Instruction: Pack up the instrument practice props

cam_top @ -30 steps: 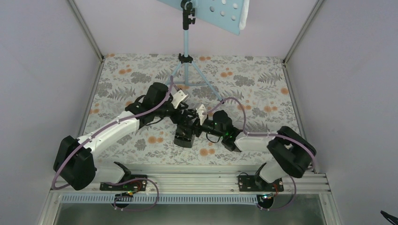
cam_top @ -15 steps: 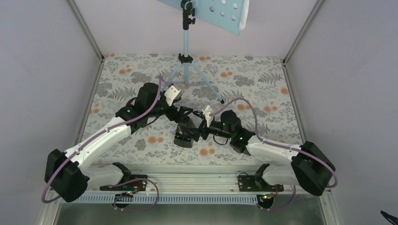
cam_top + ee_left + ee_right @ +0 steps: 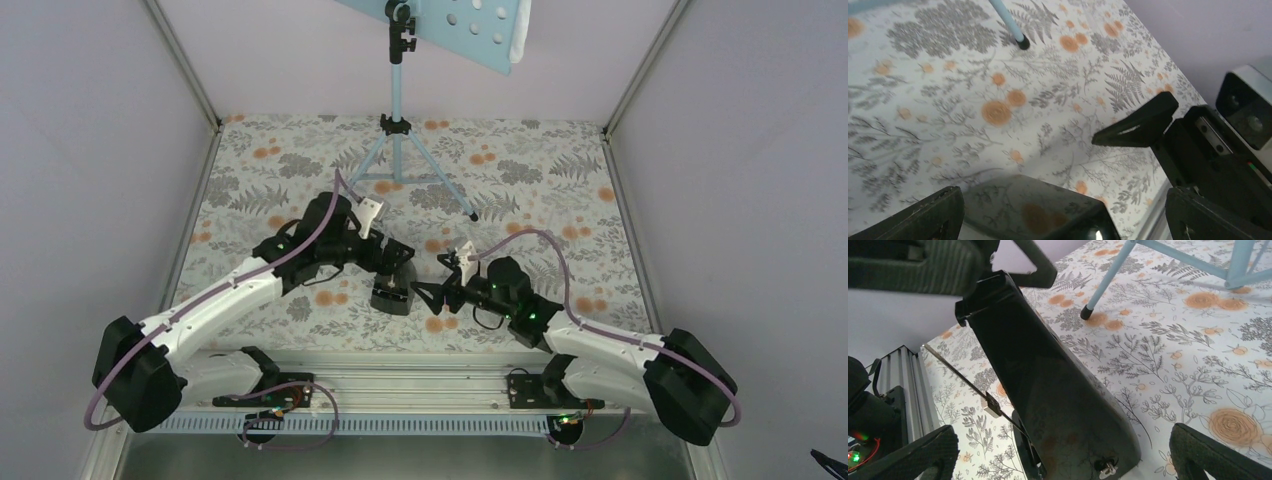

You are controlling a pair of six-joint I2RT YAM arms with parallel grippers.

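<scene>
Floral cloth (image 3: 560, 180), lilac walls (image 3: 90, 150); left end effector (image 3: 398, 268) and right end effector (image 3: 428, 298) both gape empty.

We saw a floral-patterned worktop (image 3: 560, 180), pale lilac walls (image 3: 90, 150) around it, an aluminium rail (image 3: 420, 385) along its near edge.

The left arm (image 3: 225, 300) and right arm (image 3: 600, 345) are built of white links and bulky black joints, with lavender cables (image 3: 535, 232) looped alongside. The left gripper (image 3: 392, 265) and right gripper (image 3: 428, 297) are finished black.
</scene>
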